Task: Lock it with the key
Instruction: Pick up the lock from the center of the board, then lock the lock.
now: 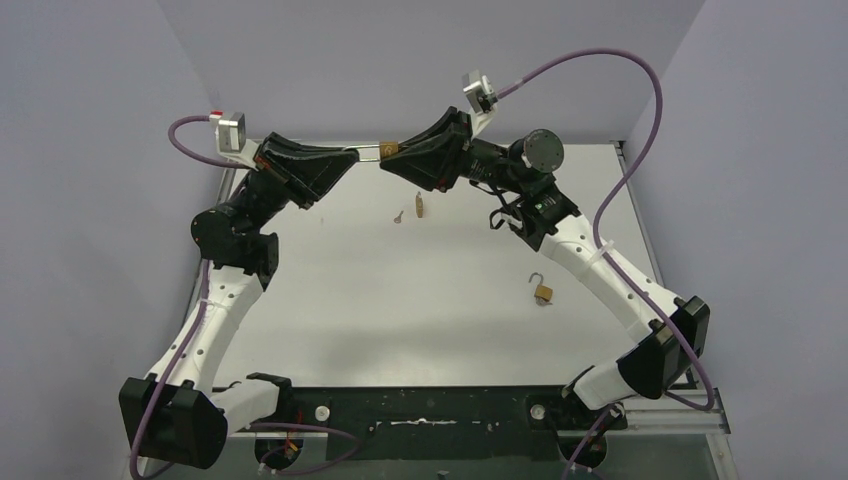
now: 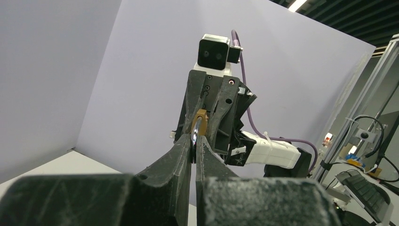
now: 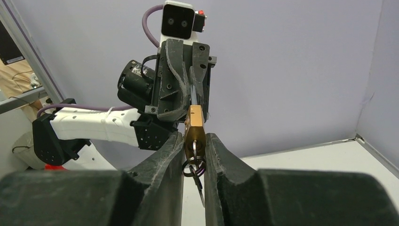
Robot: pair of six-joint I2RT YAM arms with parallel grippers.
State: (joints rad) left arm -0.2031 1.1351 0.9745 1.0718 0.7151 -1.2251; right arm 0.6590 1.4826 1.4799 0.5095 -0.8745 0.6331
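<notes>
The brass padlock point(image 3: 195, 126) hangs in mid-air between the two arms, well above the table point(image 1: 400, 320). The left gripper point(image 2: 194, 141) has its jaws pressed together on the steel shackle point(image 2: 195, 134). From the opposite side of the padlock, the right gripper point(image 3: 194, 141) has its jaws drawn in on the body, one at each flat face. They look to be pinching it, though the contact on one side is hard to confirm. A key ring point(image 3: 194, 162) dangles from the padlock's underside between those jaws, and a key point(image 3: 200, 188) hangs below it. Whether another key sits in the keyhole I cannot tell.

The step in hand appears to be securing a two-sided hold so that shackle and body can be worked against each other. To do it well, the right jaws should bear squarely on the broad brass faces. They should sit high enough to leave the ring and key free — a trapped ring would block any turn. The two wrists should stay in line along the shackle's axis, so a push seats it straight rather than cocking it. The grip should be firm; brass is slick.

A second padlock point(image 1: 541, 291), shackle up, lies on the table below the held padlock and nearer the arm bases — not the one in play.
</notes>
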